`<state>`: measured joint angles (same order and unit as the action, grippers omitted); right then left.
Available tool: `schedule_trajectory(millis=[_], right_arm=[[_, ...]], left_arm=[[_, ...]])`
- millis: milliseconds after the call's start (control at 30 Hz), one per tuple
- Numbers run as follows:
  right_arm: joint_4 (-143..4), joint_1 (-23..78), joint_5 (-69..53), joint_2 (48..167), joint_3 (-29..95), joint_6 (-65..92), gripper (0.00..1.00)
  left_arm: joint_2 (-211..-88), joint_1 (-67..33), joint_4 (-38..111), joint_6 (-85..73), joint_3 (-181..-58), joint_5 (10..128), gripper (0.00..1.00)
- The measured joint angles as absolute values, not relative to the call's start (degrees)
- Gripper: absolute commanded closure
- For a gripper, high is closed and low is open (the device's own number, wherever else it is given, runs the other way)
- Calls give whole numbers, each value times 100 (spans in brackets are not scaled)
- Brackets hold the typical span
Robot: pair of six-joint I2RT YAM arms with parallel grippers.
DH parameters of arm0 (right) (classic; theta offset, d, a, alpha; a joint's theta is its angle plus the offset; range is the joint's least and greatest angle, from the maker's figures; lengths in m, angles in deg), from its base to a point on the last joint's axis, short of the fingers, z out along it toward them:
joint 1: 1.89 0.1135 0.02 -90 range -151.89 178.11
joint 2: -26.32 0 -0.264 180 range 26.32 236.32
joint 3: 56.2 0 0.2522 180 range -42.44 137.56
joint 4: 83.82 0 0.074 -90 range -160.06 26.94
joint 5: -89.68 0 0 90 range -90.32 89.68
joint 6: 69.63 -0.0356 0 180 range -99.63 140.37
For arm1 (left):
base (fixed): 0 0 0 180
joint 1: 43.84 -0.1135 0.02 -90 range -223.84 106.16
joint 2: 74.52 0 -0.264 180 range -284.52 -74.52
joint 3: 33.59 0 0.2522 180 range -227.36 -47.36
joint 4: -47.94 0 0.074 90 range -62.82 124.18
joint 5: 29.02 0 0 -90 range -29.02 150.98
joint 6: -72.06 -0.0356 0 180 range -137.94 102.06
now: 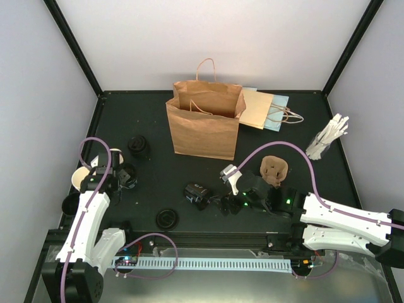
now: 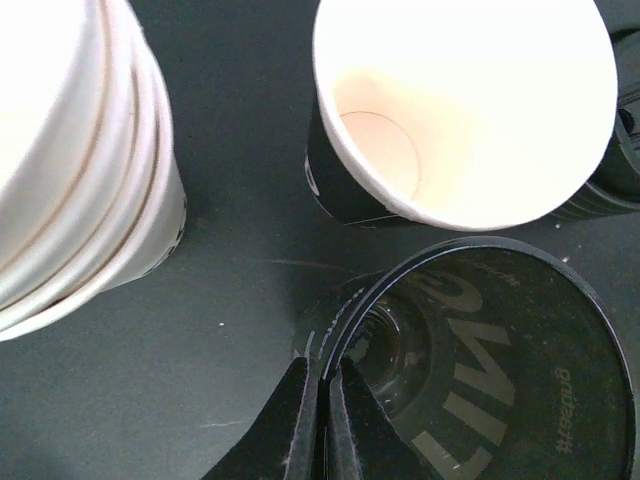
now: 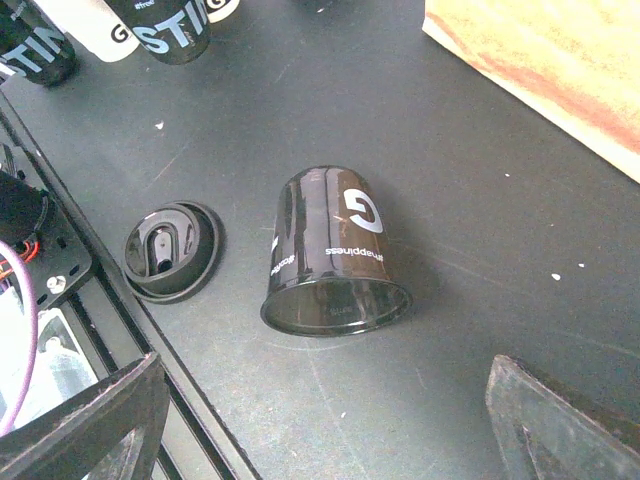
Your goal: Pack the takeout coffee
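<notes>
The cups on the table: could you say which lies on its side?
The glossy black cup near the right gripper; the others stand upright.

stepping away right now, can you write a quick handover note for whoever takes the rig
left pincer: shut on the rim of a black cup, next to an upright sleeved paper cup.
right pincer: open, holding nothing, above a tipped black cup.
Done: nothing packed that I can see. The pulp carrier is empty and the brown bag stands open.
Left: get the coffee cups packed. I can only pick out one sleeved cup clearly.
</notes>
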<state>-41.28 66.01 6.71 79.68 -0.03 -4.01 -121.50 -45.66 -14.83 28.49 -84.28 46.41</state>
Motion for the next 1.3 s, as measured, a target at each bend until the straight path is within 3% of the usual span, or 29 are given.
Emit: schedule_trajectory(millis=[567, 833, 967, 1100, 1300], right_arm=[[-4128, 6601, 671, 7968, -3, -404, 10], [-4131, 6601, 669, 7968, -3, -401, 10], [-4131, 6601, 669, 7968, -3, -401, 10], [-4131, 6601, 671, 7968, -3, -401, 11], [-4131, 6601, 671, 7968, -3, -401, 10]], left_arm=[[-12187, -4577, -1545, 3125, -8225, 4547, 92], [-12185, -4579, -1547, 3181, -8201, 4541, 79], [-12183, -4579, -1549, 3179, -8201, 4543, 77], [-12183, -4581, -1575, 3186, -8212, 4539, 59], [-12185, -4599, -1685, 3166, -8328, 4541, 56]])
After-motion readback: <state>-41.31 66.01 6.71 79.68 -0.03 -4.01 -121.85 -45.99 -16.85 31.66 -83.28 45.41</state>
